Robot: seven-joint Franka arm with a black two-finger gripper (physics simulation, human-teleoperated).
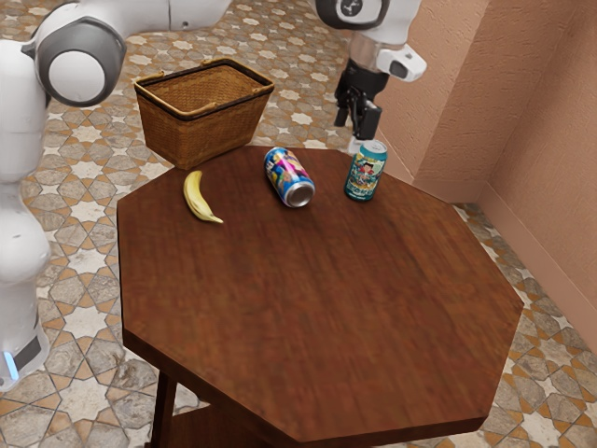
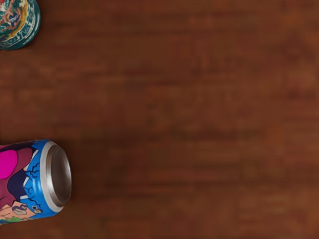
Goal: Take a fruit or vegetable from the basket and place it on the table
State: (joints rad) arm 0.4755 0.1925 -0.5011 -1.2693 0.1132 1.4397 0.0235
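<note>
In the exterior view my gripper point(image 1: 357, 119) hangs beyond and above the upright teal can, its fingers apart with nothing seen between them. A wicker basket point(image 1: 201, 135) stands at the table's far left corner; woven inner walls show, and its near side hides part of the bottom. A yellow banana point(image 1: 198, 198) lies on the wooden table point(image 1: 317, 308) in front of the basket, well to the exterior view's left of the gripper. Bare tabletop point(image 2: 174, 109) lies under my hand in the wrist view.
A colourful can lies on its side point(image 1: 290, 177) between the banana and the teal can point(image 1: 365, 172). Parts of the lying can point(image 2: 30, 181) and the teal can point(image 2: 17, 22) show in the wrist view. A wall point(image 1: 522, 103) rises beyond the table at the exterior view's right.
</note>
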